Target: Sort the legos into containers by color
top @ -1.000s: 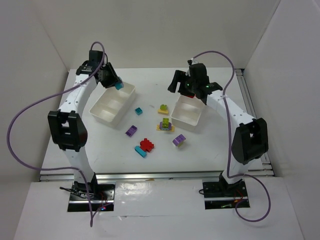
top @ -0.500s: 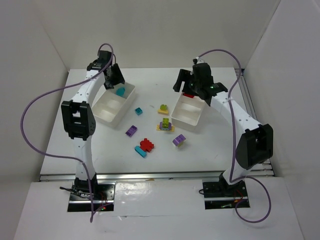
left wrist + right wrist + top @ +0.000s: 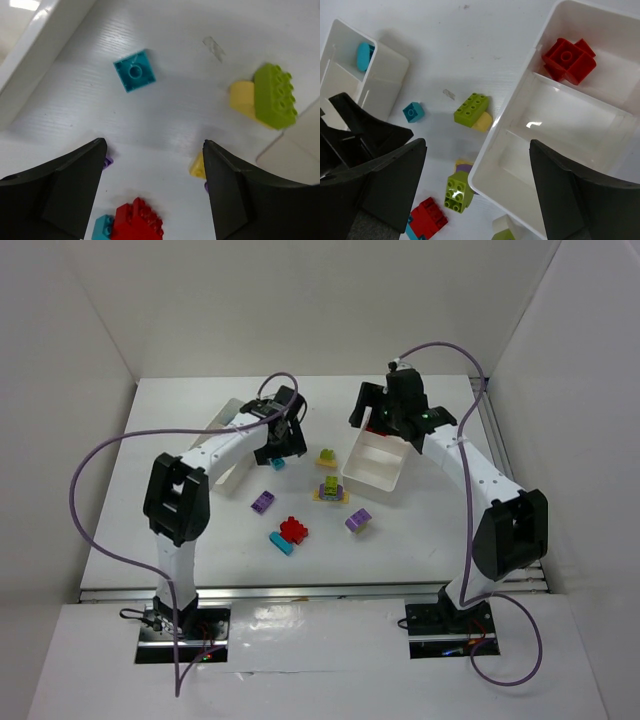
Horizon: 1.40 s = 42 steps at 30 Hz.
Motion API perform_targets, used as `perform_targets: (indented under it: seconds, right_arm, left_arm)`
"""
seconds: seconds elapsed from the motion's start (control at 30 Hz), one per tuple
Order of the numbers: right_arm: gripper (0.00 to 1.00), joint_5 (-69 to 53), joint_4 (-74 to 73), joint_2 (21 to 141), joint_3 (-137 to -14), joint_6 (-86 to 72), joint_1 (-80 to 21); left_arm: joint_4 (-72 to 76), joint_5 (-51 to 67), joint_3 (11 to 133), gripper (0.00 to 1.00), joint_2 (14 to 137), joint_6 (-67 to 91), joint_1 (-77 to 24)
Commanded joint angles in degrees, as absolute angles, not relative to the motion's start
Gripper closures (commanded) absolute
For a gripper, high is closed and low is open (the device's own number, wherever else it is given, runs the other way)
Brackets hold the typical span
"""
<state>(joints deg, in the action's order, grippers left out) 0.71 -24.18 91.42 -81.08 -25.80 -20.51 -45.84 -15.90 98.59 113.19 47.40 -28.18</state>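
Left gripper [image 3: 154,146] is hovering spread, empty, near small cyan square plastic brick [image 3: 134,76], probably lining up a pick. Right gripper [image 3: 477,144] is hanging spread, empty, over white divided plastic tray [image 3: 506,120] holding red plastic bricks [image 3: 568,60].

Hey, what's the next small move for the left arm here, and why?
Probably move the left gripper forward and down onto the loose cyan brick, then close. Its jaws stand open and empty, the brick lies alone on the table just ahead of them, and the left tray holds a cyan piece.
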Motion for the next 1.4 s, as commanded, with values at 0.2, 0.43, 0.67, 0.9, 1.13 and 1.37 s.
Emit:
perform_targets:
  seconds: [0.2,0.43,0.67,0.9,1.13,1.37]
  right_arm:
    - [0.09,1.67,-26.02,88.07,-79.98,-25.05,-19.42]
    - [0.08,1.14,-27.33,88.59,-80.51,-23.99,-19.42]
    - [0.08,1.14,-28.56,90.00,-81.83,-23.99,-19.42]
    - [0.08,1.14,-28.56,90.00,-81.83,-23.99,-18.90]
    - [0.08,1.14,-28.56,90.53,-81.30,-23.99,-18.90]
    - [0.08,1.14,-28.04,90.53,-80.68,-24.52,-18.37]
  left_arm:
    - [-44.92,-20.83,100.72,0.19,120.67,54.58,-25.75]
    - [-42.64,-21.09,102.66,0.22,123.40,55.20,-25.22]
    - [-42.63,-20.57,105.73,0.33,127.27,52.73,-24.61]
    - [-42.63,-19.95,104.95,0.25,128.58,52.03,-23.99]
    - [-42.10,-19.95,105.55,0.57,128.67,50.27,-23.99]
    - [-42.63,-17.06,108.72,0.93,122.44,45.27,-24.61]
